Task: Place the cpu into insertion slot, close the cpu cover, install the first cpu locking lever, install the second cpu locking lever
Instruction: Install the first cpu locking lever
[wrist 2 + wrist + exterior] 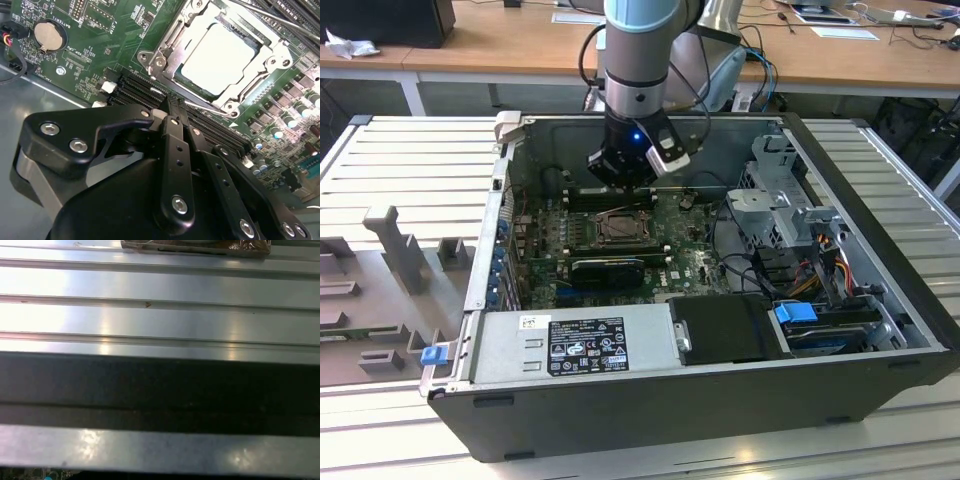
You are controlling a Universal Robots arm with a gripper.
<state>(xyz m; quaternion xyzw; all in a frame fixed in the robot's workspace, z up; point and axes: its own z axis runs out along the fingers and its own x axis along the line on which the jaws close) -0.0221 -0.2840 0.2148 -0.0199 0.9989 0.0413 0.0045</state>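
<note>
The cpu (220, 52), a pale square chip, lies in the insertion slot (620, 228) on the green board. The cpu cover (167, 47) lies flat over the chip's edges, framing it. A thin locking lever (205, 105) runs along the socket side nearest my fingertips. A second thin rod (272, 21) crosses the far side of the socket. My gripper (177, 106) is shut with nothing between its fingers. It hovers over the black memory slots just beside the socket's corner. In the exterior view the gripper (620, 185) hangs just behind the socket, inside the case.
Long black memory slots (145, 92) lie under the fingers, and a coin battery (46, 35) sits off to one side. A black card (608, 268), the power supply (575, 340) and a drive cage (780, 200) surround the socket. The case wall (160, 390) is close.
</note>
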